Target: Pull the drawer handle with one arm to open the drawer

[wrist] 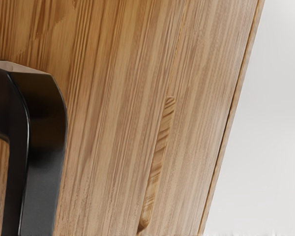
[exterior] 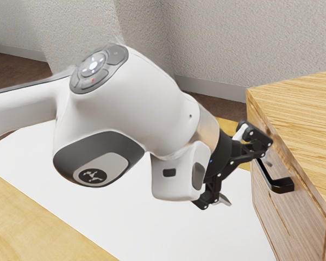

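Gripper (exterior: 242,171) spread wide, pinching nothing. It sits just beside the black drawer handle (exterior: 277,182), upper finger near the handle's top end. The handle is on the wooden drawer front (exterior: 285,223), at the exterior view's right. Drawer interior hidden, can't tell contents. White tabletop (wrist: 275,147) below.

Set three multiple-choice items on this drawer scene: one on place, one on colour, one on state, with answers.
1. In the exterior view, the drawer handle lies on which side of the pincer? A the exterior view's right; B the exterior view's left; C behind the arm.
2. The handle's colour? A silver; B black; C red.
3. The pincer is: A open; B shut on the handle; C holding a cup.
Answers: 1A, the handle sits on the wooden drawer front, past the pincer; 2B, black against the wood; 3A, its fingers stand wide apart.
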Robot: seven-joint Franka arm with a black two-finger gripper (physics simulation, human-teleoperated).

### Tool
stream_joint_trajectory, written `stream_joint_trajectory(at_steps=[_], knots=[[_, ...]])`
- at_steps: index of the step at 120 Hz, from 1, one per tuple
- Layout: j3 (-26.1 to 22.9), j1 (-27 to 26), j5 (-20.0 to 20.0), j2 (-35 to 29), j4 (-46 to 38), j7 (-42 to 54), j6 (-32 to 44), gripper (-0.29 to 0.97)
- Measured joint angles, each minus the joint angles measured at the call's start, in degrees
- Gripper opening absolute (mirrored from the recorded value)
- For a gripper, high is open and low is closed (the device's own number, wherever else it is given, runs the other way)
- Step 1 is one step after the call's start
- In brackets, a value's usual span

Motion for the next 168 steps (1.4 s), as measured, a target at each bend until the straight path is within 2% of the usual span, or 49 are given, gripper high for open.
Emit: stream_joint_trajectory(at_steps=[16,49,68,89,110,156,163,168], knots=[[-0.57,1.62,0.02,-0.64,-0.79,-0.21,0.07,0.68],[-9.48,12.22,-0.34,-3.94,-5.12,-0.57,0.11,0.68],[-12.51,15.88,-0.58,-5.32,-7.61,-0.8,0.15,0.68],[-17.62,21.97,-0.67,-8.62,-10.55,-1.07,0.13,0.63],[-18.75,23.66,-0.79,-9.97,-11.98,-1.27,0.09,0.69],[-26.33,34.42,-1.6,-17.75,-20.32,-1.68,-0.23,0.66],[-26.53,35.23,-1.61,-19.02,-21.42,-1.72,-0.3,0.72],[-26.47,35.49,-1.63,-19.59,-22.03,-1.72,-0.36,0.83]])
